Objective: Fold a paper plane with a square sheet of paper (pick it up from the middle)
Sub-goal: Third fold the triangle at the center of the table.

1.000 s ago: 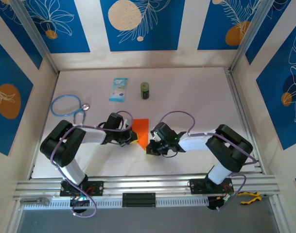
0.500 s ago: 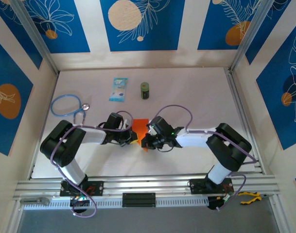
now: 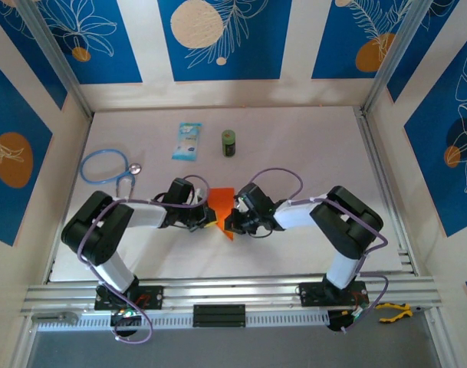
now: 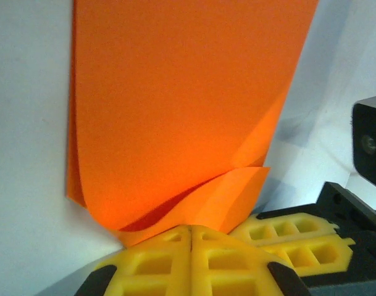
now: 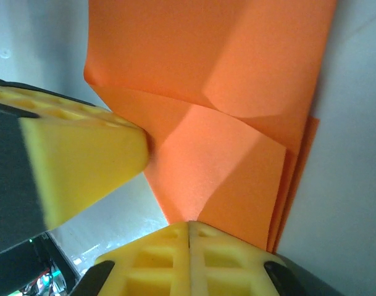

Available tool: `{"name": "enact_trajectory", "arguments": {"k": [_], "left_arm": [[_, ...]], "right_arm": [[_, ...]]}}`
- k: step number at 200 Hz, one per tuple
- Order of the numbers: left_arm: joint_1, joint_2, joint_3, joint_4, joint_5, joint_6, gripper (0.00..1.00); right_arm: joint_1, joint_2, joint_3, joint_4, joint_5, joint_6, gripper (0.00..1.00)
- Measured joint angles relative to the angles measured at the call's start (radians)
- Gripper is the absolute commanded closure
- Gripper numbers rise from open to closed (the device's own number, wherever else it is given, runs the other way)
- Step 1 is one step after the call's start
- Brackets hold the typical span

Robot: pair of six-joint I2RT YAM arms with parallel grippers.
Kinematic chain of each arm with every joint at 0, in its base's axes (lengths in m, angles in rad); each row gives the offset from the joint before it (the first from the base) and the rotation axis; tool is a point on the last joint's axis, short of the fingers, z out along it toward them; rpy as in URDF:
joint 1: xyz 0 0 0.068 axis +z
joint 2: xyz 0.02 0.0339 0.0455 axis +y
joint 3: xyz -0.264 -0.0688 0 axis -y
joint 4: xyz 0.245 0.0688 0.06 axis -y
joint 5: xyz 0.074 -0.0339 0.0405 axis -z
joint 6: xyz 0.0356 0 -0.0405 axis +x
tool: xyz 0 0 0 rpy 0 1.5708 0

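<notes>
The square sheet of paper [image 3: 224, 201] is bright orange and lies partly folded on the white table between my two grippers. In the left wrist view the paper [image 4: 188, 92] has a flap curling up from its near edge, and my left gripper [image 4: 191, 229] is shut with its yellow tips against that edge. My right gripper [image 5: 189, 225] is shut too, its tips touching the folded layers of the paper [image 5: 225, 74]. From above, the left gripper [image 3: 208, 220] and right gripper [image 3: 231, 222] sit close together at the paper's near end. No finished paper plane is in view.
A light-blue packet [image 3: 187, 141] and a small green can [image 3: 229, 142] stand behind the paper. A blue stethoscope [image 3: 106, 167] lies at the left. Blue-patterned walls close in the table on three sides, and a metal rail [image 3: 233, 295] runs along the near edge.
My right gripper has moved left and slightly away from the rail, up against the paper's near end. The left gripper has stayed in place.
</notes>
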Motion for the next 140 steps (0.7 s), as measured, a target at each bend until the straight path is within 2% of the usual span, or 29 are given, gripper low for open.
{"name": "enact_trajectory", "arguments": {"k": [50,104,140], "left_arm": [[-0.032,-0.057,0.076,-0.058,-0.006,0.032,1.00],[-0.047,0.036,0.077,-0.101,-0.026,0.048,1.00],[-0.026,0.054,0.087,-0.111,-0.018,0.078,1.00]], "right_arm": [[0.001,-0.006,-0.019,0.029,0.000,0.015,0.98],[0.002,-0.007,-0.016,0.020,0.002,0.014,0.99],[0.004,-0.012,-0.016,0.009,0.009,0.014,0.99]]}}
